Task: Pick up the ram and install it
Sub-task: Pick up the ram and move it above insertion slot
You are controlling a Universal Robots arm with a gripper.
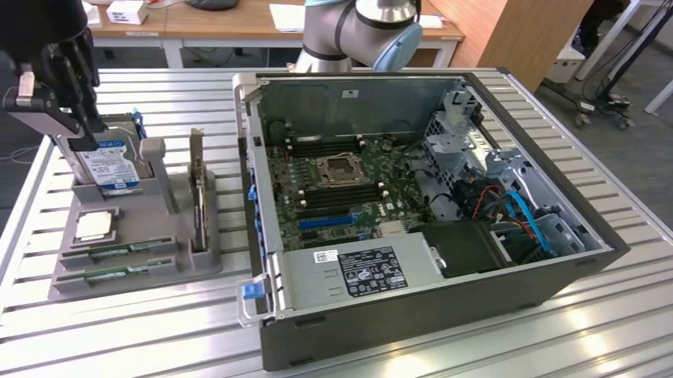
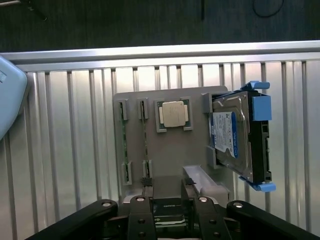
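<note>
Your arm (image 1: pixel 363 27) stands at the rear. Your gripper (image 1: pixel 68 94) hangs at the exterior view's left, pointing downward, jaws partly open and unloaded, linkages splayed outward.

Open computer case (image 1: pixel 421 323), hard drive (image 1: pixel 109 165)

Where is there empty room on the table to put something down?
The biggest bare patch of table lies between the holder and the near edge. Another strip runs along the case at the exterior view's right. Crowded: the holder, with drive, card and ram sticks, and the slim gap between holder and case.
</note>
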